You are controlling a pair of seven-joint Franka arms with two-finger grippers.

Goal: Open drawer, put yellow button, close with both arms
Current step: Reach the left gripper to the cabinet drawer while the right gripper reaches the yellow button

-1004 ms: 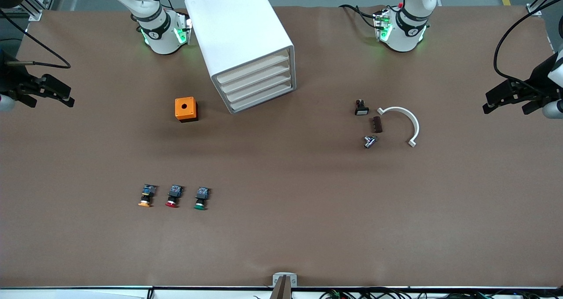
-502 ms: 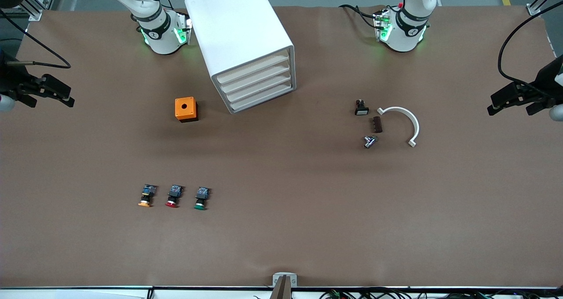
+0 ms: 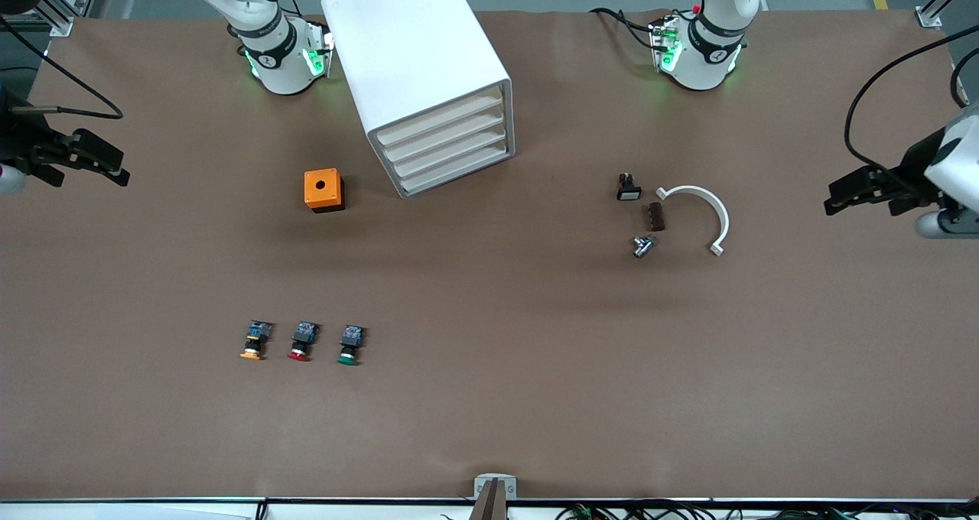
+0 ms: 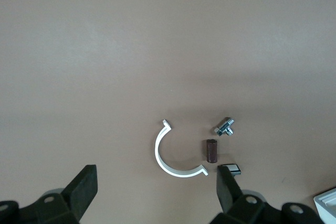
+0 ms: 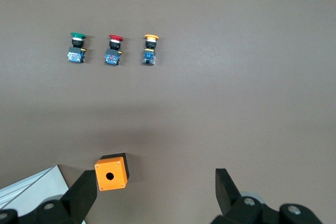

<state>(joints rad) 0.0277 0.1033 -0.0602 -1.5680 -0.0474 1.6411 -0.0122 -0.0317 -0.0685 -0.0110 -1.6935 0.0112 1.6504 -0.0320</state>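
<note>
A brown table (image 3: 489,413) holds a white cabinet (image 3: 413,53) with four cream-fronted drawers, all shut; the drawer (image 3: 440,118) at the top of the stack sits flush with the rest. The right gripper (image 3: 115,164) hangs in the air over the right arm's end of the table, its two fingers spread wide apart and holding nothing. The yellow button (image 3: 255,340) lies on the table well away from this gripper, nearer to the front camera, first in a short row with a red button (image 3: 303,341) just beside it and a green button (image 3: 351,345) after that. An orange box (image 3: 323,190) with a round hole stands between that gripper and the cabinet. The left gripper (image 3: 841,197) hangs over the left arm's end of the table, its fingers also wide apart and empty. Near it, toward the middle of the table, lies a white curved clip (image 3: 707,214), and just beside the clip are a small brown block (image 3: 655,216), a small metal fitting (image 3: 642,246) and a small black part (image 3: 628,187). In the left wrist view the clip (image 4: 170,156) lies between the spread fingers (image 4: 84,184).
</note>
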